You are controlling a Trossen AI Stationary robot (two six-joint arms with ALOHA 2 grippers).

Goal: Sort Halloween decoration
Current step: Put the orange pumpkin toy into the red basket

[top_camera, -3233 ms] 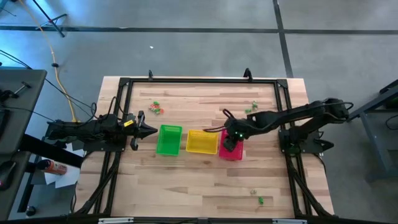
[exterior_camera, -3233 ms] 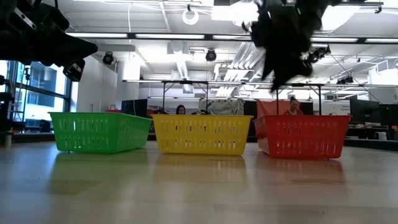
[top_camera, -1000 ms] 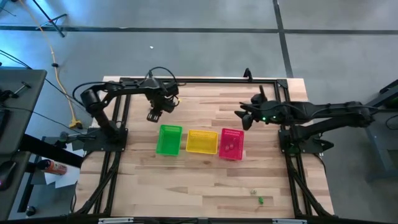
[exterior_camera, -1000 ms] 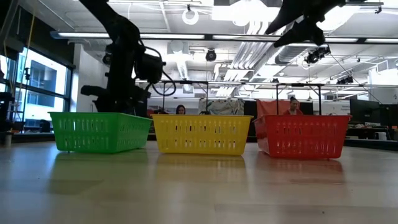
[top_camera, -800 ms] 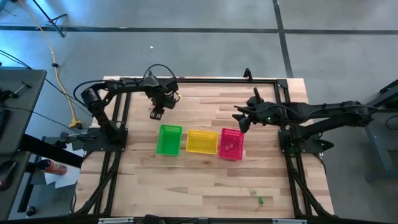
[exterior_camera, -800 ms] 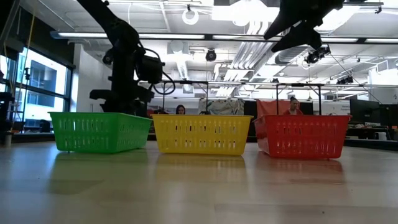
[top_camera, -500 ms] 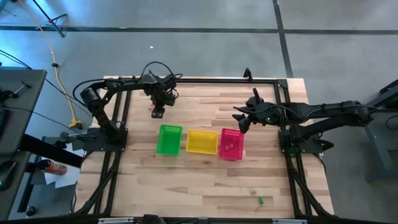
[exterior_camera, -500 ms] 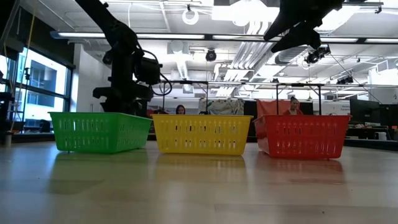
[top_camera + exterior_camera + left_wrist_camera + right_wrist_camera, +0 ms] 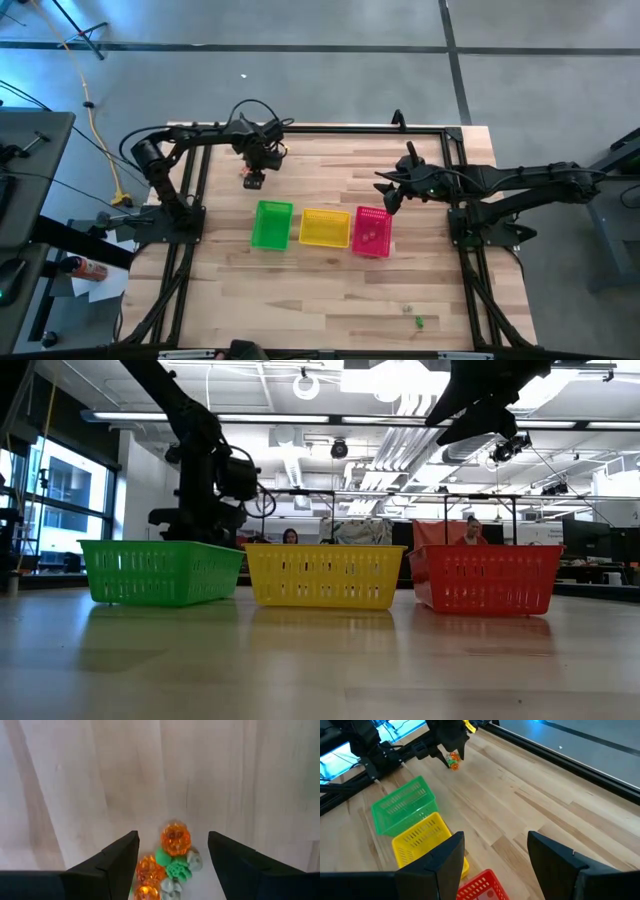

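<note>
The left tool [image 9: 254,179] is held wide over the cluster of orange, green and pale trinkets [image 9: 170,865] on the counter's [image 9: 330,290] far left, apparently to straddle one, while the right tool [image 9: 388,190], also spread and empty, is kept waiting beyond the red basket [image 9: 372,231].

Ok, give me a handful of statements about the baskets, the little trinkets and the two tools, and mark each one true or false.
1. The left tool is open, its fingers standing on either side of a cluster of trinkets on the table. True.
2. The green basket sits between the yellow and pink ones. False: the yellow basket is in the middle, with the pink basket on its other side.
3. The right tool is holding an orange trinket. False: it is open and empty, hovering above the table near the pink basket.
4. The cluster mixes orange, green and pale pieces. True.
5. All three baskets lie on their sides. False: they stand upright in a row.
</note>
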